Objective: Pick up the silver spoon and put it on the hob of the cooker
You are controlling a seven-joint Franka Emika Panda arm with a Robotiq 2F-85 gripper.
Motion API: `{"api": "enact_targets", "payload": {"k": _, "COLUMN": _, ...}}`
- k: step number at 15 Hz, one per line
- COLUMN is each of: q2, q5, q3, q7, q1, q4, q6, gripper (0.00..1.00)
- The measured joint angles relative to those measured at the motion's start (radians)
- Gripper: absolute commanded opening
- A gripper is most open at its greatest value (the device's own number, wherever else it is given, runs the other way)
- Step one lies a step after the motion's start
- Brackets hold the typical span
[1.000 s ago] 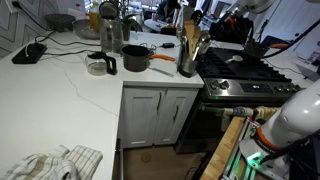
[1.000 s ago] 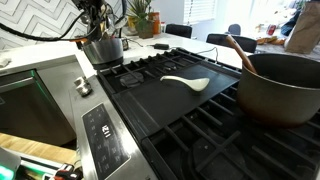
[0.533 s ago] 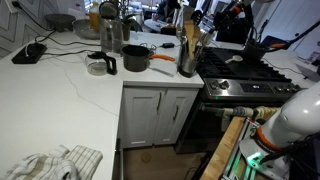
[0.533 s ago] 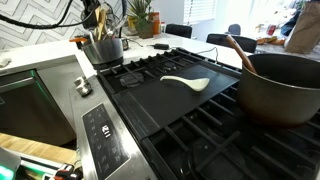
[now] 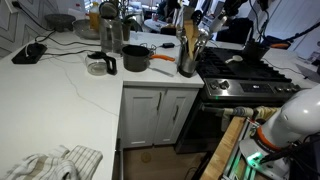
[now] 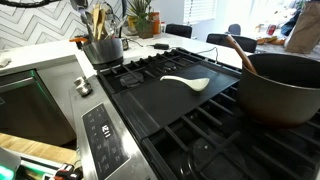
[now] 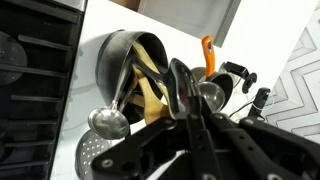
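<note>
On the white worktop (image 5: 60,80) beside the hob (image 6: 150,105), we see a utensil pot (image 7: 122,55). The gripper (image 7: 190,118) hangs over it, nearly shut, holding the silver spoon.

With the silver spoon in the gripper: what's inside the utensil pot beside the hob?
The utensil pot holds wooden spatulas and a silver ladle; its bottom is hidden.

The gripper (image 7: 196,112) hangs over a dark utensil pot (image 7: 113,50) — wooden spatulas (image 7: 150,88), silver ladle (image 7: 108,122) (hob grates (image 7: 30,60) left).
</note>
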Motion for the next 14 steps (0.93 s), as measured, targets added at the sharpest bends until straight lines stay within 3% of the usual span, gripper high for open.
{"api": "enact_targets", "payload": {"k": 6, "q2": -0.059, "q5": -0.083, "q3": 0.022, "q7": 0.013, "q1": 0.0, "q4": 0.055, "q6": -0.024, "gripper": 0.01}}
{"api": "enact_targets", "payload": {"k": 14, "q2": -0.175, "q5": -0.467, "q3": 0.113, "q7": 0.019, "q1": 0.0, "q4": 0.057, "q6": -0.031, "gripper": 0.01}}
